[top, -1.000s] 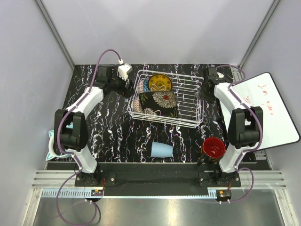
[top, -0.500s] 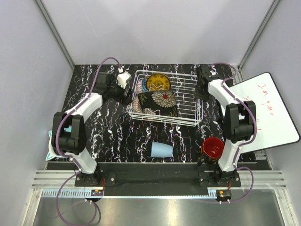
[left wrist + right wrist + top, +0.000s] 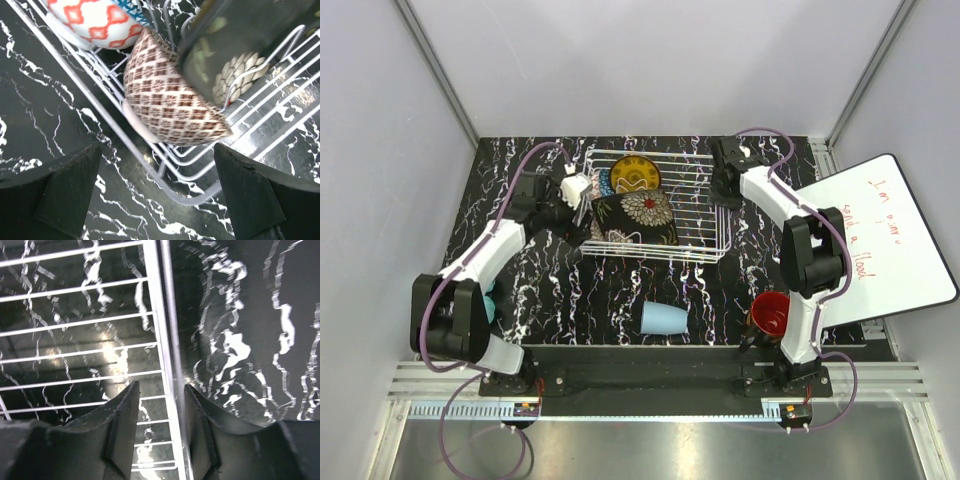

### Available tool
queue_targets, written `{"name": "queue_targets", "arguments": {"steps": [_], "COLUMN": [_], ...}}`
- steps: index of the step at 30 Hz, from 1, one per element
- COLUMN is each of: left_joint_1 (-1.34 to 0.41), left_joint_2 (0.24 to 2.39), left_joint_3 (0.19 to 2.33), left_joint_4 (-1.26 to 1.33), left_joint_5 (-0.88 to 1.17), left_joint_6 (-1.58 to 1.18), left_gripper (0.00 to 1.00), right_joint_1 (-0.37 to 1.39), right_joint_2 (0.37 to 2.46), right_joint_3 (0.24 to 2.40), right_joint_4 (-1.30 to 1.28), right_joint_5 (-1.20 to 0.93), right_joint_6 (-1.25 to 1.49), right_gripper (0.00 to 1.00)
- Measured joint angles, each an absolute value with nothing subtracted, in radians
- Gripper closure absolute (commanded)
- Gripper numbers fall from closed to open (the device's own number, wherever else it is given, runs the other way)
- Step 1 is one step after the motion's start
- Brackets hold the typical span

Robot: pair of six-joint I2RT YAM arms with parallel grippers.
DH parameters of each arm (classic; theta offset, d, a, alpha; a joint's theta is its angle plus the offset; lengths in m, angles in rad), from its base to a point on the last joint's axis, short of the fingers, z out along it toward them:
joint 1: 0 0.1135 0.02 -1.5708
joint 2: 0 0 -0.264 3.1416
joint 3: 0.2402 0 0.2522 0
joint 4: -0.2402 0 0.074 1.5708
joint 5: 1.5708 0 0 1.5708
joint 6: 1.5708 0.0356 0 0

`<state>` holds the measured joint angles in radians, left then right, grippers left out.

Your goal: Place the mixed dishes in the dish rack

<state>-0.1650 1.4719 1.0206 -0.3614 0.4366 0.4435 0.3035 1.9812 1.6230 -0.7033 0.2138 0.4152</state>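
The white wire dish rack [image 3: 705, 215] stands at the table's back middle. In it are the black square floral plate [image 3: 635, 215], the yellow ornate plate [image 3: 634, 174], the beige patterned bowl [image 3: 170, 105] and a bowl with orange and blue pattern [image 3: 95, 20]. The light-blue cup [image 3: 664, 319] lies on its side near the front. The red-inside mug [image 3: 771, 313] stands at the front right. My left gripper [image 3: 578, 200] is open, its fingers either side of the rack's left corner [image 3: 200, 197]. My right gripper [image 3: 725, 185] is partly open around the rack's right rim [image 3: 167, 365].
A whiteboard [image 3: 890, 230] with red writing lies at the table's right edge. Grey walls close in the back and both sides. A teal item [image 3: 492, 303] shows partly behind the left arm at the left edge.
The rack has slid left and a little back with its dishes. Both grippers moved with it: the right one leftward along the rim, the left one nearer and down at the left corner.
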Motion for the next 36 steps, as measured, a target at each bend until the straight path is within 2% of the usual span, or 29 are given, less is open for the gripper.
{"name": "queue_targets", "arguments": {"steps": [2,10,16,23,29,36], "left_joint_1": [-0.163,-0.162,-0.162,-0.141,-0.124,-0.124], "left_joint_2": [1.449,1.374,1.335,1.328,1.254,1.186], "left_joint_3": [1.008,0.965,0.953,1.031,1.119,1.119], "left_joint_4": [-0.368,-0.372,-0.414,-0.535,-0.546,-0.525], "left_joint_5": [0.437,0.437,0.438,0.435,0.424,0.422], "left_joint_6": [0.445,0.444,0.439,0.453,0.499,0.504], "left_gripper": [0.01,0.01,0.01,0.01,0.01,0.01], "right_joint_1": [0.318,0.333,0.334,0.334,0.335,0.335], "right_joint_2": [1.981,1.981,1.905,1.526,1.176,1.039], "right_joint_3": [1.615,1.613,1.564,1.423,1.309,1.217], "right_joint_4": [-0.7,-0.701,-0.715,-0.803,-1.014,-1.254], "right_joint_5": [0.207,0.189,0.263,0.29,0.175,0.022], "right_joint_6": [0.416,0.415,0.408,0.434,0.516,0.603], "right_gripper": [0.45,0.2,0.12,0.16,0.2,0.24]}}
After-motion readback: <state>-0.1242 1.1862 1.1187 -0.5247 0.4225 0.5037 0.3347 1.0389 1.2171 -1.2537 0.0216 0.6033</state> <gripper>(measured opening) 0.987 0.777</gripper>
